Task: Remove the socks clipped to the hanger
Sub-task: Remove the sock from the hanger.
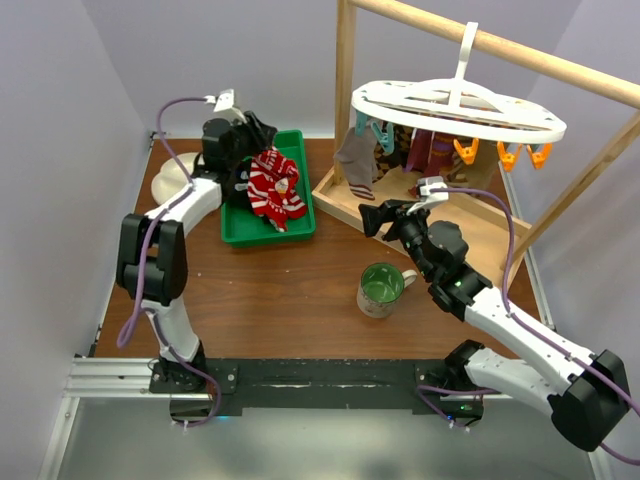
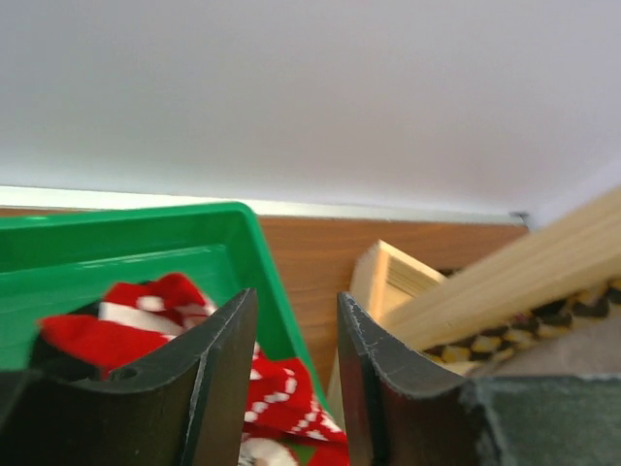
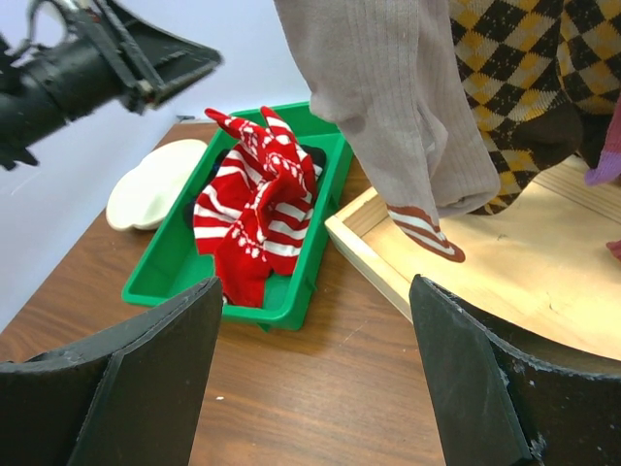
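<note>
Several socks (image 1: 355, 160) under white hanger (image 1: 500, 127)

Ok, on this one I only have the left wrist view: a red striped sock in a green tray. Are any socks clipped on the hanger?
Observer: Yes. A grey sock hangs from the white hanger, with a checkered sock beside it.
Operator: Where's the right hand?
Observer: The right hand is open and empty, low in front of the grey sock and not touching it.
Operator: Anything else nearby?
Observer: A green mug stands upright near that hand.
</note>
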You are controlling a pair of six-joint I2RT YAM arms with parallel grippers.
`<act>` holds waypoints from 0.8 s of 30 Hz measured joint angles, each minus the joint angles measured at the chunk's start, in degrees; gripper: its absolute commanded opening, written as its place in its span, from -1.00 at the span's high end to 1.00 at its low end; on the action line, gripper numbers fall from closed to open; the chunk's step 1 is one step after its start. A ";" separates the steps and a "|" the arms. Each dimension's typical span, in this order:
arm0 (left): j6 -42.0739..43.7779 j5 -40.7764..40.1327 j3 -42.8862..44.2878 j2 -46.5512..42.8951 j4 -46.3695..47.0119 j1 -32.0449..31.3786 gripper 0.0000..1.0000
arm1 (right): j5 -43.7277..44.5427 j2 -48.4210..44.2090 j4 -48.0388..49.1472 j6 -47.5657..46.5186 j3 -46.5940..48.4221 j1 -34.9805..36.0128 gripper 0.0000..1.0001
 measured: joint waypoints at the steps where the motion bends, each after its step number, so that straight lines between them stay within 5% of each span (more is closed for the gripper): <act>1: -0.09 1.07 0.20 1.07 0.35 -0.61 0.21 | -0.02 0.07 -0.02 0.00 0.00 0.00 -0.64; 10: -1.75 3.72 -2.56 8.24 0.09 -1.53 0.24 | 0.02 0.11 -0.02 0.00 0.00 0.00 -0.65; 15: -2.80 4.02 -3.45 8.50 1.73 -1.44 0.24 | 0.31 1.49 0.87 0.17 0.00 0.00 -0.82; 24: -2.99 5.07 -5.22 7.82 3.21 -1.44 0.17 | 3.37 18.86 7.89 -0.85 8.57 -1.64 -0.97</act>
